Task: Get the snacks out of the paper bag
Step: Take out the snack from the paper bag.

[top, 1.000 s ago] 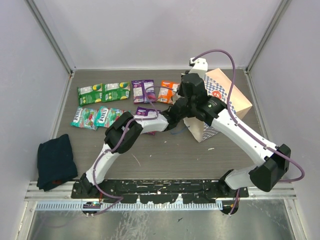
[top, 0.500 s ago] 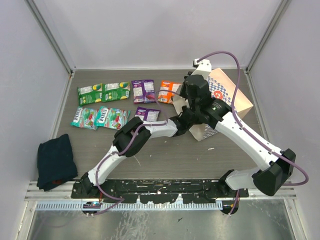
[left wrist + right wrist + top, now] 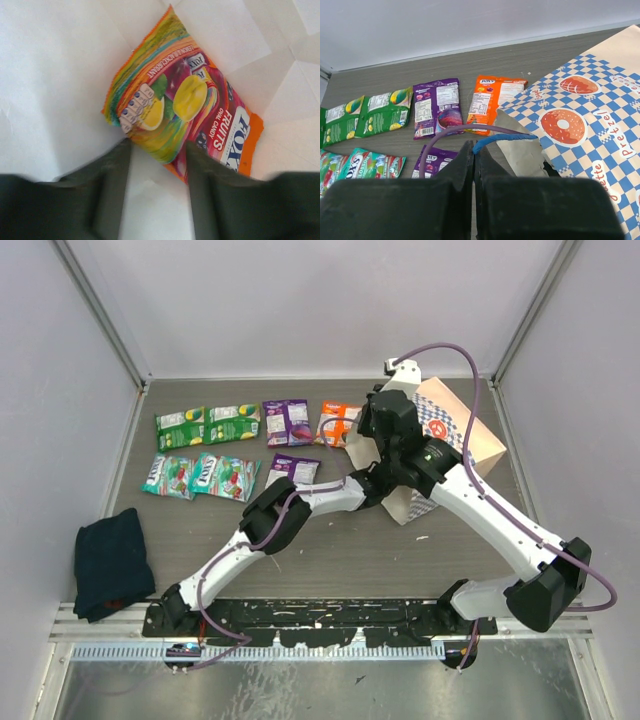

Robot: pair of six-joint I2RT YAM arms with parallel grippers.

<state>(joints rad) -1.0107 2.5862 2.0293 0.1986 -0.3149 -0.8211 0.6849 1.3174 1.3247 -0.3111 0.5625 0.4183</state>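
Orange packet between parted left fingers (right fingers pinch cord).

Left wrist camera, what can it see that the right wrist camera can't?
Only the left wrist camera looks inside the paper bag. One orange-yellow candy packet lies in there, with the open left gripper at its lower edge.

Only the right wrist camera shows the bag's checkered outside and the right gripper shut on the blue handle. It also shows other packets, green, purple, orange and teal, lying on the table.

Both show the same bag, and each shows its own gripper.
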